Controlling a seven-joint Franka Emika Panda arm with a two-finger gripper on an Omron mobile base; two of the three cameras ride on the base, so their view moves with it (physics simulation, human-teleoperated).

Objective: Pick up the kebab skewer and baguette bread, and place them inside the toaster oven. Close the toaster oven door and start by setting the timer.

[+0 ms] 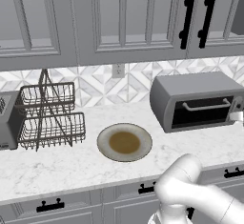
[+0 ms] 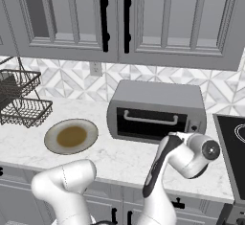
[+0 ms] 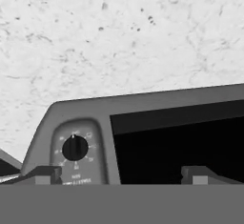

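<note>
Marble worktop [image 1: 57, 166]: toaster oven [image 1: 198, 99] door [image 2: 150, 122] shut, plate [image 1: 125, 142] beside it; tool [image 3: 121, 174] spread wide, empty, facing the timer knob [image 3: 75, 147].

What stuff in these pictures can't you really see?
- Inside the toaster oven: its dark glass door hides any food, both base views.
- Gripper: hand view's bottom edge cuts off all but the fingertips.
- Dial markings: too small and blurred, hand view.
- Toaster: cut by left base view's edge.
</note>
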